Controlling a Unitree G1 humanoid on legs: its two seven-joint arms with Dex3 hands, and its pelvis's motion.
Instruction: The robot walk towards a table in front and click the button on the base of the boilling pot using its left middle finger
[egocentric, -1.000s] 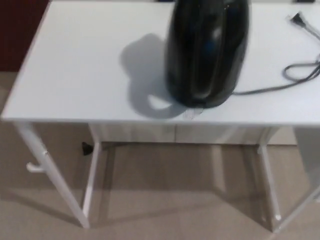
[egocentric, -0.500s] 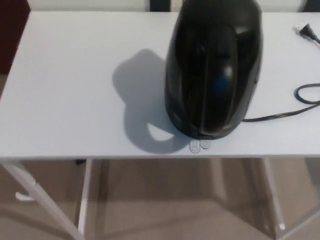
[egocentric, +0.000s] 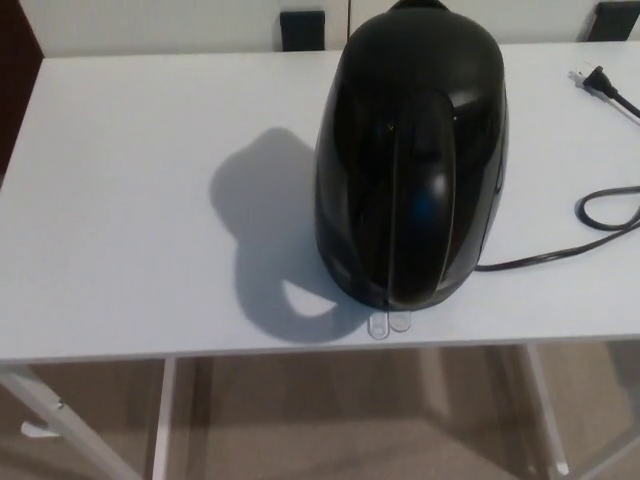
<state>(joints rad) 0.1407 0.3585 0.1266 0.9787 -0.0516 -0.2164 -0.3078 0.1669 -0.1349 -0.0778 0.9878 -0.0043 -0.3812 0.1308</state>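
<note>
Head view | neither of our hands shows, fingers untold | kettle (egocentric: 410, 160) near table (egocentric: 130, 200) edge, rigid, glossy, likely slippery | we press the clear button (egocentric: 389, 323) tab at its base, lightly.

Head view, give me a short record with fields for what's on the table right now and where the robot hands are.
table: white table, seen from above
kettle: black kettle upright near the front edge
button: two clear tabs poking out from under the kettle's base at the front
cord: black cord runs right from the kettle, looped
plug: plug lying loose on the table, far right
left robot hand: not in view
right robot hand: not in view
</note>
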